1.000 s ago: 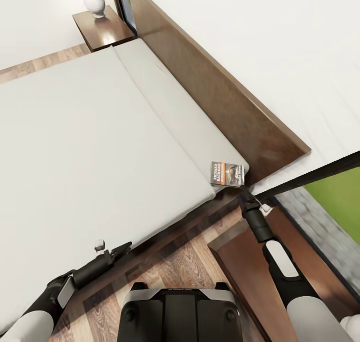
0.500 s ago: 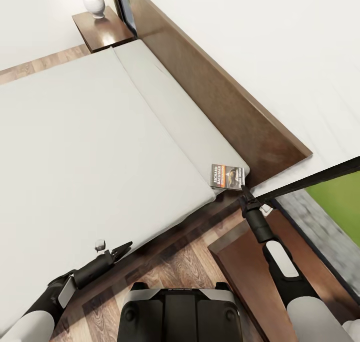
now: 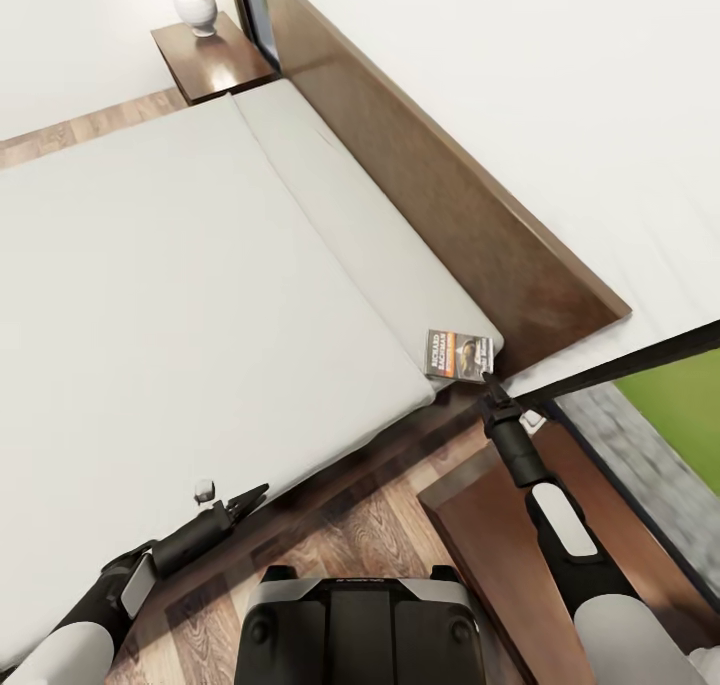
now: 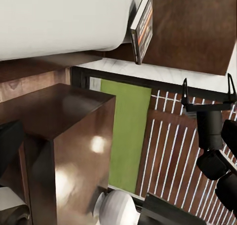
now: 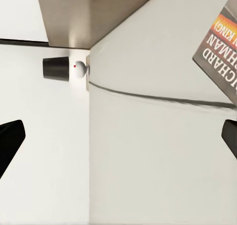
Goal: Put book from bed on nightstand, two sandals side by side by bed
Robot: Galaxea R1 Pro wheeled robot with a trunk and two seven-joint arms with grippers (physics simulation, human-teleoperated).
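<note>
With the right gripper [image 3: 490, 379] spread open just short of the book [image 3: 458, 354], which lies at the bed [image 3: 200, 295] mattress's corner by the headboard, a misjudged reach could nudge it off the edge.

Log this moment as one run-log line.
stage: reaching for book | right hand: open, at book edge, no grasp | book: on bed corner by headboard | left hand: idle over bed edge
</note>
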